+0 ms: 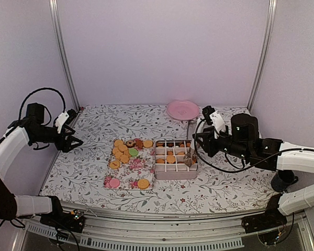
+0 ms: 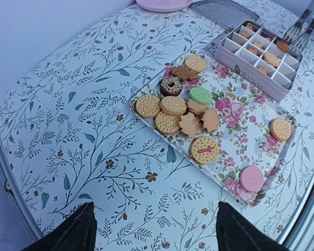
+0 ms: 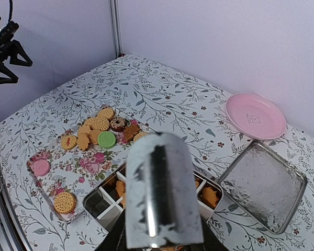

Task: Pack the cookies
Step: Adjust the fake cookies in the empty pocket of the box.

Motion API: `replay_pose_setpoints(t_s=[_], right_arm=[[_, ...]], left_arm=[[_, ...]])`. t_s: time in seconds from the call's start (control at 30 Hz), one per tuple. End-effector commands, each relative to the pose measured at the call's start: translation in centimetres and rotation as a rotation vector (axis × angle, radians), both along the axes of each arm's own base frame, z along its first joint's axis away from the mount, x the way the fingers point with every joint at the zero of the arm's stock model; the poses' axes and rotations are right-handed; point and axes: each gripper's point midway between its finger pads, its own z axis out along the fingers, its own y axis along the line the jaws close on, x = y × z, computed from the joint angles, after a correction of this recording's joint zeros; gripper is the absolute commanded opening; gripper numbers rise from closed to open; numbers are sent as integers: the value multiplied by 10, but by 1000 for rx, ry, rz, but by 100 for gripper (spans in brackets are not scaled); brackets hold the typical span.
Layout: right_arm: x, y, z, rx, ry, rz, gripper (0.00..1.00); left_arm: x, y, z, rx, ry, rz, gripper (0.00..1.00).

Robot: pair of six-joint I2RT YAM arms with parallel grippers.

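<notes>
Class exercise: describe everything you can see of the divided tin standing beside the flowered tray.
The divided tin is a rectangular, pale pinkish box, seemingly metal, lidless and upright on the flowered tablecloth. White partitions split it into a grid of small cells; several hold golden cookies, others are bare. One side lies close beside the flowered tray; contact is unclear. Metal tongs hang over one end.

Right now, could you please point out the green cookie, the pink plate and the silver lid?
green cookie [image 2: 201, 95], left wrist view, centre of its top face.
pink plate [image 3: 255, 116], right wrist view, its bare middle.
silver lid [image 3: 263, 184], right wrist view, middle of its inner surface.
</notes>
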Motion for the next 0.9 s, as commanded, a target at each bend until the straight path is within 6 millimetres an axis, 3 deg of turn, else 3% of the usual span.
replay_pose_setpoints(t_s=[0.0,0.57,0.87], right_arm=[[1,-2,4,10,-14,-4,33],[5,4,-10,-21,8,0,32],[8,-6,31,3,-89,-34,28]], left_arm=[[0,1,6,-11,-13,4,79],[0,1,5,-3,-17,4,79],[0,1,6,-8,-16,4,79]])
